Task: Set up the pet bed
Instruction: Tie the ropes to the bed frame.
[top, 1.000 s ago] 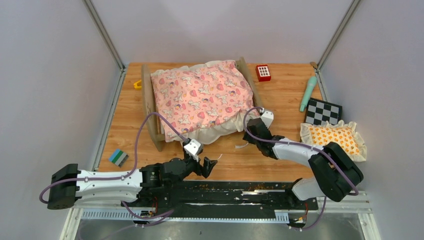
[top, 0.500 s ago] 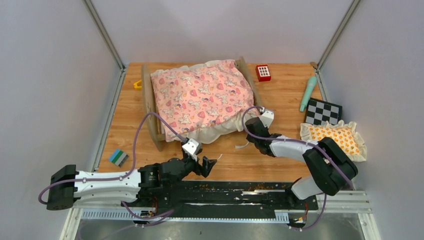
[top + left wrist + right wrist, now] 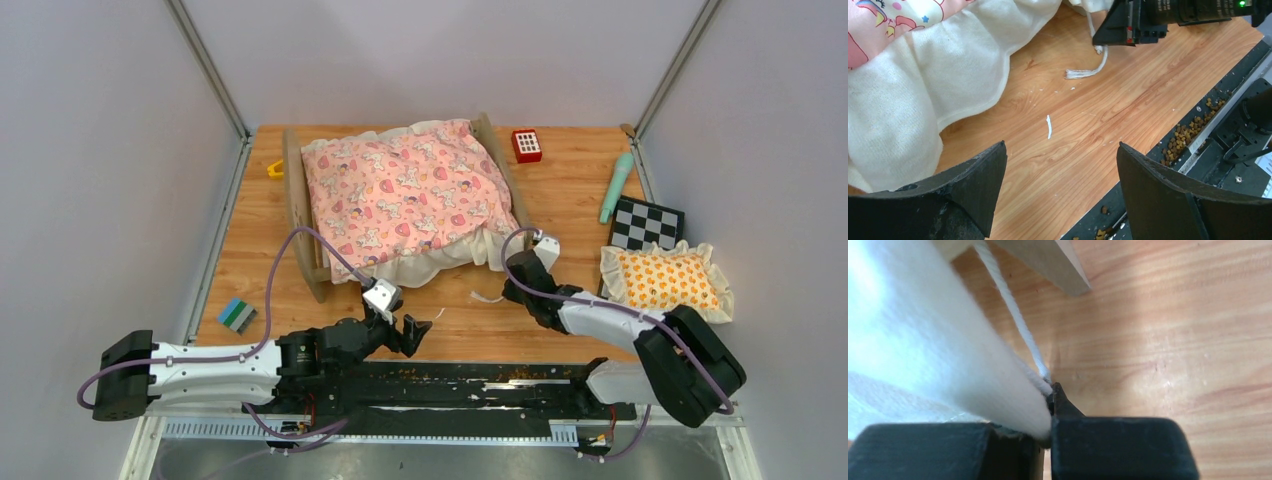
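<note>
Right gripper (image 3: 1048,424): jaws closed, pinching the white frill of the quilt (image 3: 400,190) at its lower right corner.
Left gripper (image 3: 1060,147): jaws wide apart, empty, above the table (image 3: 1128,100).
Bed (image 3: 294,190): upper centre of the top view, quilt spread over it.
Pillow (image 3: 665,280): right edge, well apart.

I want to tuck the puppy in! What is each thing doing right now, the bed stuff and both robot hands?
Bed frame: standing upright on the table.
Quilt: spread over the frame, frill spilling off its near end.
Pillow: flat on the table, away from the frame.
Left hand: open, empty.
Right hand: shut on the quilt's frill.
</note>
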Robot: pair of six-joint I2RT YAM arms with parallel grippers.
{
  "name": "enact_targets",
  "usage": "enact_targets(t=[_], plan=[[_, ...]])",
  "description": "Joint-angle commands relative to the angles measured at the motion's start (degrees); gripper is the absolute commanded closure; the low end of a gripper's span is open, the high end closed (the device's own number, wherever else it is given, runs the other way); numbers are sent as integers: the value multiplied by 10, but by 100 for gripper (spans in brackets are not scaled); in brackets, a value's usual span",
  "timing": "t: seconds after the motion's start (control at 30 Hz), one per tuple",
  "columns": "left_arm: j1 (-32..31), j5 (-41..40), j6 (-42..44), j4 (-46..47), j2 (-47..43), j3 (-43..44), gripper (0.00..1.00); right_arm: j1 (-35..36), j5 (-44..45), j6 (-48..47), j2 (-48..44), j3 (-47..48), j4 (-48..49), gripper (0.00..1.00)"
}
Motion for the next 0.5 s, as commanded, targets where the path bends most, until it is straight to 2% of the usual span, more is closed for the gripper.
enact_targets(t=[0.0, 0.27, 0.47], plan=[[-3, -6, -9, 24, -2, -7, 12, -1, -48, 18, -47, -34, -61, 100], [-3, -5, -15, 28, -1, -11, 12, 0, -67, 29, -160, -66, -139, 100], [-3, -3, -17, 31, 1, -15, 12, 0, -44, 35, -239, -68, -209, 98]])
